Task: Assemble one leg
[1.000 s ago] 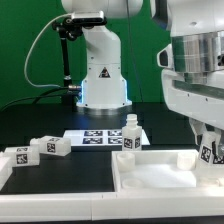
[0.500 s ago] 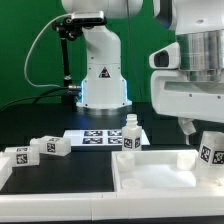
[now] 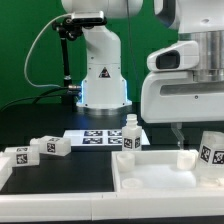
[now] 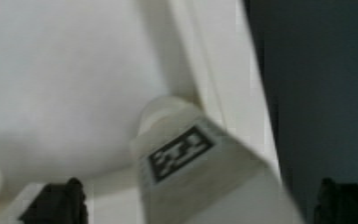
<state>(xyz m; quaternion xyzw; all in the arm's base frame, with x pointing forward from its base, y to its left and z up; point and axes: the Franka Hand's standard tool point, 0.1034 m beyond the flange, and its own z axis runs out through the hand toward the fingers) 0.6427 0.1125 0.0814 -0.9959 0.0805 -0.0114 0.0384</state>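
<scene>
Exterior view low across table toward robot base, wrist view close over leg, both showing it

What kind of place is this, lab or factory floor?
Probably a robotics lab bench: a Franka arm on a black table, a green backdrop behind it, and a marker board near tagged white legs.

Robotics lab: green backdrop, black table, marker board.

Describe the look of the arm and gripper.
The arm is glossy white with rounded shells, a triangular sticker on its base, and a white cable looping beside it. The gripper is a boxy white body with dark jaws.
</scene>
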